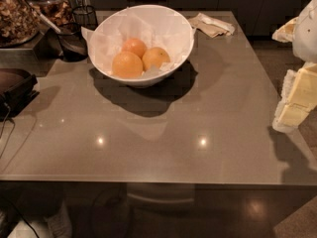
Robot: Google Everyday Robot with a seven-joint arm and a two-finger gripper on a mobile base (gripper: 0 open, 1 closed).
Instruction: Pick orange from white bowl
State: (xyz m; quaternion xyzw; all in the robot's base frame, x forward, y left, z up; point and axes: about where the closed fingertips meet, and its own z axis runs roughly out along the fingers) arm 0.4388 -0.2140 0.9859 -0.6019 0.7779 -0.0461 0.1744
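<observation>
The white bowl, lined with crinkled white paper, stands at the back middle of the grey table. Three citrus fruits lie in it. The orange is the paler yellow-orange one at the right. A larger, deeper-orange fruit lies at the front left and a smaller reddish one behind. My gripper, with cream-yellow fingers, hangs at the right edge of the view over the table's right side, well to the right of the bowl and apart from it.
Folded paper napkins lie at the back, right of the bowl. Glass jars of snacks and a dark scoop-like dish stand at the back left. A dark device with cables sits at the left edge. The table's front edge is near.
</observation>
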